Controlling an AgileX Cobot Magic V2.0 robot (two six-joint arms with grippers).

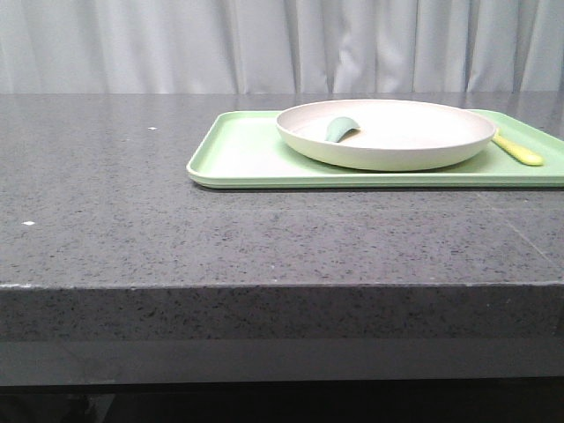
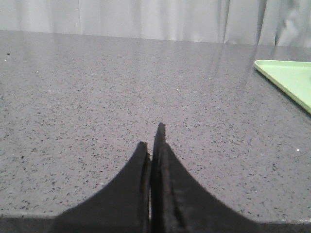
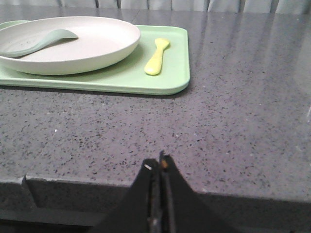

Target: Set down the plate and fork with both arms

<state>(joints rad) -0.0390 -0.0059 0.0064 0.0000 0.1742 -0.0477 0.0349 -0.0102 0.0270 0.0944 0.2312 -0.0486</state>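
Since the plate (image 1: 386, 134) already rests on the green tray (image 1: 238, 159), with a pale green utensil (image 3: 36, 42) lying inside it and a yellow utensil (image 3: 156, 57) on the tray just beside its rim, the scene fits either a finished placing or a setting about to be taken apart. Which of the two utensils is the fork cannot be told, as the heads are seen poorly. If a grasp is called for, the thin yellow handle is best pinched across its width, low to the tray. The tray is set on the dark counter (image 1: 132, 211). The left claw (image 2: 154, 145) and the right claw (image 3: 159, 167) are both pressed together, holding nothing, over bare counter.
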